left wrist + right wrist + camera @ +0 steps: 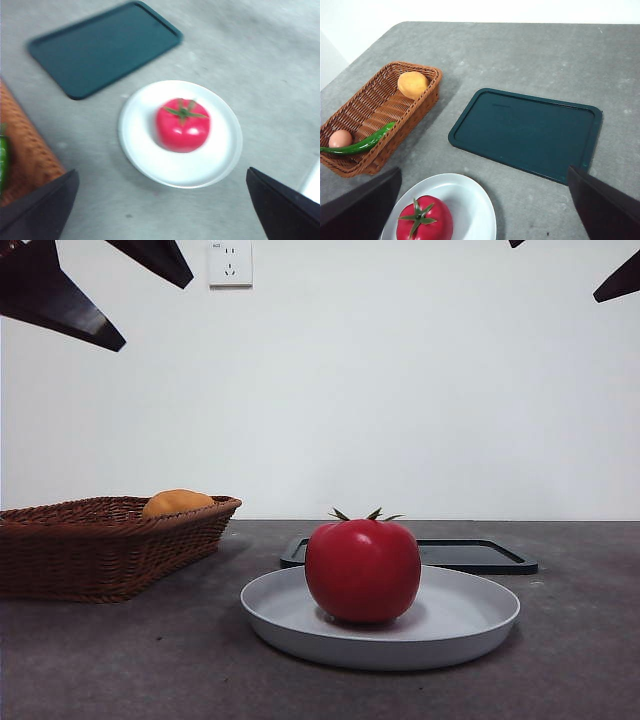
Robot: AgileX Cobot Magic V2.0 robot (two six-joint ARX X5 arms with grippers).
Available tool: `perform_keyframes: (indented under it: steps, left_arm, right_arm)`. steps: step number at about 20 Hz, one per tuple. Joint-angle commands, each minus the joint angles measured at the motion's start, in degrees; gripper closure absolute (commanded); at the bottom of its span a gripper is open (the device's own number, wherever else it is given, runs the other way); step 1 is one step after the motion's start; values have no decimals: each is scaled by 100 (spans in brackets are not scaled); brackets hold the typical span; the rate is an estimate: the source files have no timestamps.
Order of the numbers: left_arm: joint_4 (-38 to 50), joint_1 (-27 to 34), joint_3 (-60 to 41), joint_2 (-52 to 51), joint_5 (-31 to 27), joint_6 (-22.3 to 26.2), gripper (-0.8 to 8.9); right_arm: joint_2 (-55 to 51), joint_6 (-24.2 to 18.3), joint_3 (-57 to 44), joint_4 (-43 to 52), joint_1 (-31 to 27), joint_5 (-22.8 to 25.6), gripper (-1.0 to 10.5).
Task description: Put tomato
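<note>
We see the tomato (362, 570) sitting upright on the white plate (470, 625), right below our left hand (160, 210), whose jaws are spread wide and empty; our right hand (480, 210) hangs open too, well off to the side of the tomato. Beyond both hands on the tabletop (580, 660): dark tray (530, 132), and wicker basket (380, 120) off to one side.

Bright even light, left wrist view blurred
</note>
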Motion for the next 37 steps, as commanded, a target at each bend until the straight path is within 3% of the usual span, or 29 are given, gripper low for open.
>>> perform_keyframes:
  steps: [1, 7, 11, 17, 21, 29, 37]
  left_arm:
    - [151, -28, 39, 31, 240, 39, 62]
    - [332, -28, 46, 26, 310, 17, 62]
    - [334, -28, 46, 26, 310, 20, 62]
    - [334, -28, 46, 26, 310, 20, 62]
    - [334, -28, 46, 26, 310, 17, 62]
    - [334, -28, 46, 26, 310, 20, 62]
    - [334, -28, 46, 26, 310, 17, 62]
  right_arm:
    - [44, -24, 87, 57, 20, -4, 397]
    - [83, 199, 87, 52, 72, -251, 398]
    - [472, 221, 90, -197, 570, -380, 398]
    - [1827, 101, 310, -251, 1554, -247, 397]
    - [2944, 4, 925, -551, 1980, 168, 388]
    - [4715, -44, 2127, -1449, 2371, 494, 346]
    - [5388, 72, 2214, -1469, 2699, 743, 348]
